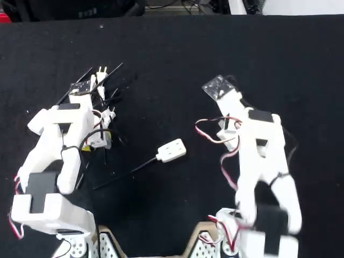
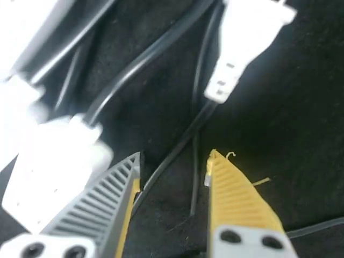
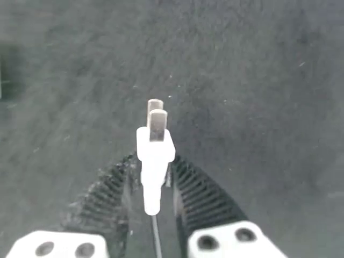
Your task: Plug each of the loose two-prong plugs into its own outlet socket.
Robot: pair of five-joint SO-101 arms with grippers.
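Right claw (image 3: 152,159): clamped on a white two-prong plug (image 3: 154,148), with a ribbed finger on each flat side of its body.
Held plug, long axis: in line with the claw. The prongs (image 3: 156,119) point straight out past the fingertips and its cord runs back between the fingers.
Outlet socket (image 1: 172,150): a white block lying flat on the black surface (image 1: 161,48), between the two arms. Its long axis is slanted and its black lead (image 1: 123,172) leaves the end nearer the left arm.
Deciding relation: in the high view the right claw is to the right of the socket and points mostly down. The socket lies toward the left arm, so it is to one side of the prongs, not ahead of them. In my judgement the plug must be brought in over the socket before it can seat.
Nearer arm: the right, in my judgement. It is also the one carrying a plug.
Socket openings: too small to make out, so the facing cannot be confirmed.
Left claw (image 2: 174,156): fingers apart and gripping nothing. A black cable (image 2: 166,161) passes through the gap.
Loose plug: one (image 2: 236,48) lies beyond the fingertips on the yellow finger's side. A white outlet block lies just beside the grey finger. Both sit among tangled cables, well apart from the socket.
Task state: no plug is seated in the socket yet.
Labels and writing: none legible on the plugs, the socket or the arms.
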